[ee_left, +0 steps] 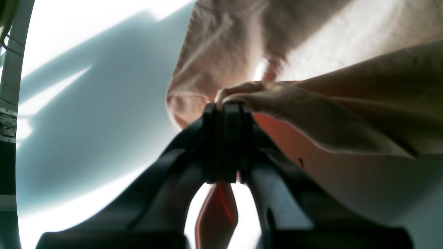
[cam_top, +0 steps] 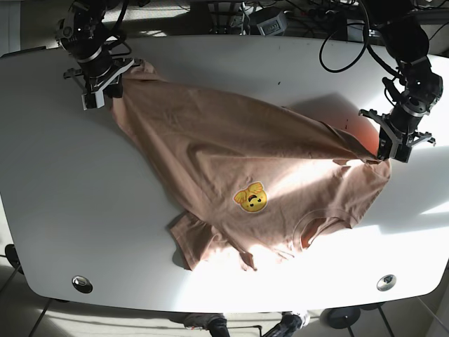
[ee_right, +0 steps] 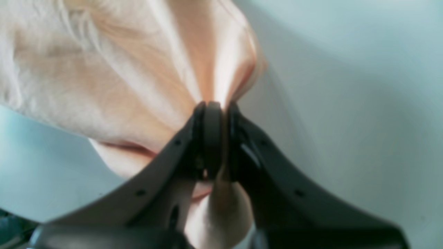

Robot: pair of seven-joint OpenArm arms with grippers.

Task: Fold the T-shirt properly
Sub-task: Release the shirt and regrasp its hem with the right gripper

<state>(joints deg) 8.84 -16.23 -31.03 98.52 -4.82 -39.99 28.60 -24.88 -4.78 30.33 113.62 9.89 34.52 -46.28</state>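
Observation:
A peach T-shirt (cam_top: 231, 154) with a yellow emoji print (cam_top: 251, 199) lies stretched across the white table (cam_top: 63, 196), collar toward the front. My left gripper (cam_top: 375, 156), on the base view's right, is shut on a corner of the shirt; the left wrist view shows cloth (ee_left: 311, 103) pinched between its closed pads (ee_left: 226, 110). My right gripper (cam_top: 116, 84), at the back left, is shut on the opposite corner; the right wrist view shows bunched fabric (ee_right: 138, 69) fanning out from the closed pads (ee_right: 214, 114). The cloth between the two grips is raised and taut.
Cables and equipment (cam_top: 280, 17) lie beyond the table's back edge. Two round metal fittings sit near the front edge, one on the left (cam_top: 81, 283) and one on the right (cam_top: 386, 282). Bare table shows left of the shirt and along the front.

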